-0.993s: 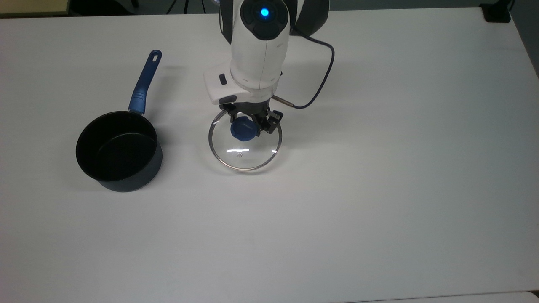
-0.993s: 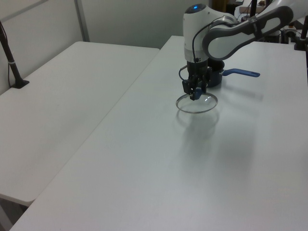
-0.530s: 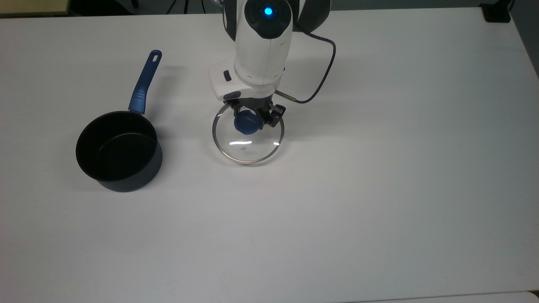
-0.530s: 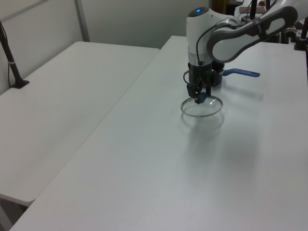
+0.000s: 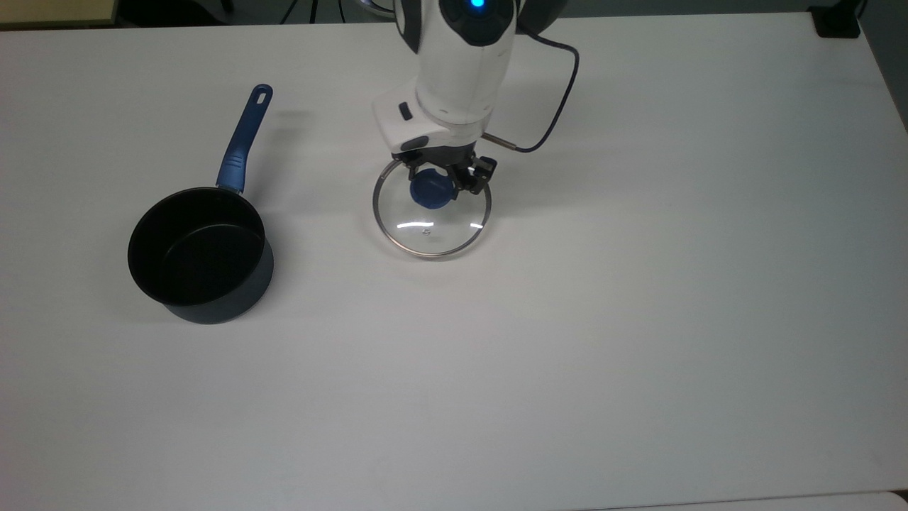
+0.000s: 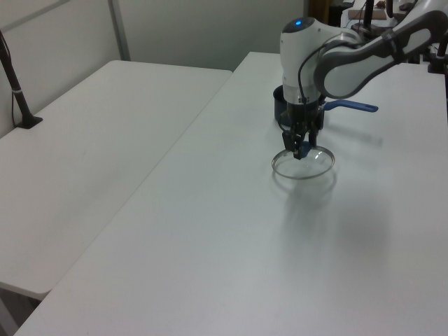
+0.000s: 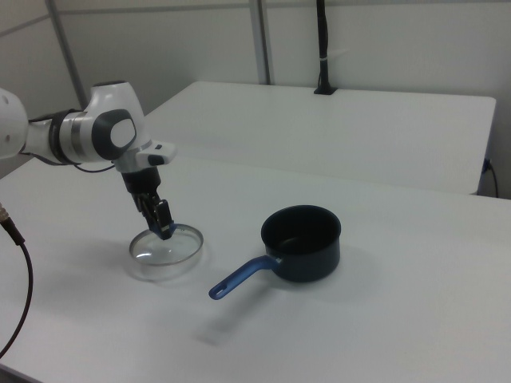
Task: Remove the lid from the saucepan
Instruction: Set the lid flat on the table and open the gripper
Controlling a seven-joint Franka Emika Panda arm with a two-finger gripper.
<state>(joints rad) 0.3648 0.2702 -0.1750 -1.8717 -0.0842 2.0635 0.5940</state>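
Glass, metal-rimmed, the lid (image 5: 431, 216) is off the saucepan (image 5: 201, 254) — well to the top view's right of it, low over the white table (image 5: 638, 319). We see the gripper (image 5: 445, 186) clenched on its blue knob (image 5: 432, 191) — the saucepan stands uncovered.

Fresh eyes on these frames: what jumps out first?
The white robot arm's pincer is closed on the blue knob of the round clear glass lid with a thin metal rim, near the middle of the white table. To the top view's left stands the small dark navy saucepan with a long blue handle, uncovered, well apart from it.
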